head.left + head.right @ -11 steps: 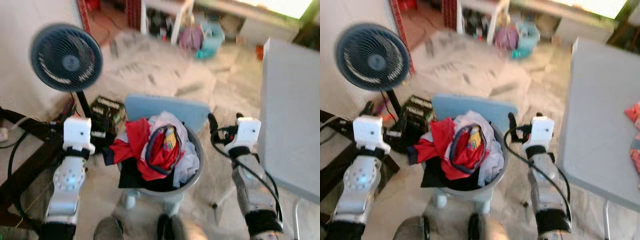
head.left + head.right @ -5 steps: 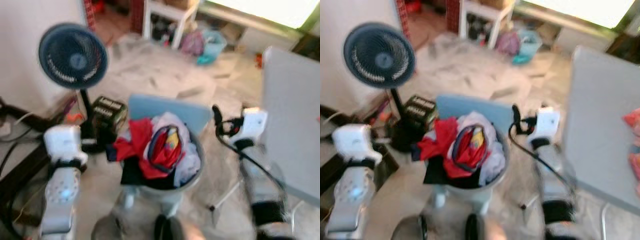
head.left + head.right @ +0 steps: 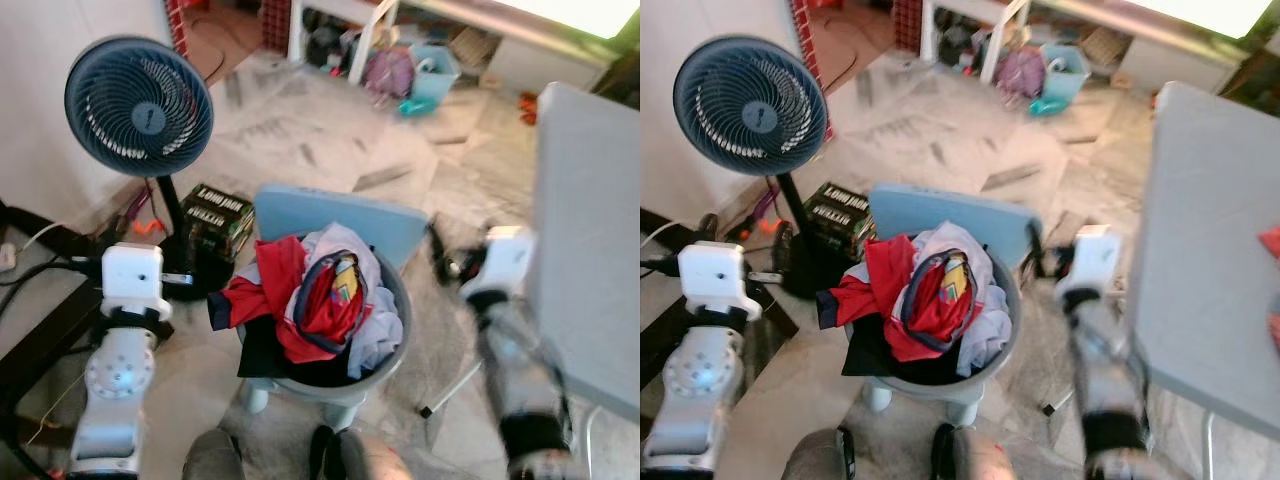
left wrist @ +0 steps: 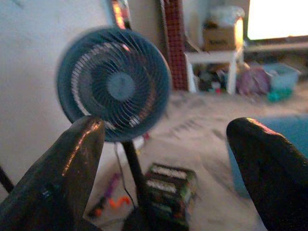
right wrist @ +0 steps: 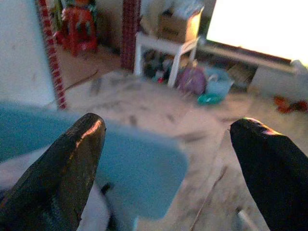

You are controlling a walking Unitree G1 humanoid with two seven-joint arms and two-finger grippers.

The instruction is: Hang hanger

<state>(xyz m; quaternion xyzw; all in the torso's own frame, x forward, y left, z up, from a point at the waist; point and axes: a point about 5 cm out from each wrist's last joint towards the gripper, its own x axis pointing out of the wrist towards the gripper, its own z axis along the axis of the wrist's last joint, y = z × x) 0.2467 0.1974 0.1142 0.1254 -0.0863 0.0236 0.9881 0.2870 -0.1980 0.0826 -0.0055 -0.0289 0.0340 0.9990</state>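
I judge the task barely begun: both my left gripper (image 4: 166,178) and right gripper (image 5: 166,175) hover with jaws released either side of the laundry basket (image 3: 385,365), no hanger discernible.

A round grey laundry basket (image 3: 1006,330) sat on a light-blue chair (image 3: 940,215) directly in front of the robot, heaped with a red garment (image 3: 902,300), white cloth and dark fabric spilling over its rim. To the robot's left a dark-blue pedestal fan (image 3: 750,105) stood by the wall with a dark printed box (image 3: 838,215) on the marble floor (image 3: 940,140) at its foot, and the left arm's white wrist block (image 3: 712,275) hung near them. On the right, the blurred right arm (image 3: 1095,330) rose between the basket and a grey table (image 3: 1210,250) whose far edge carried something red (image 3: 1270,240).
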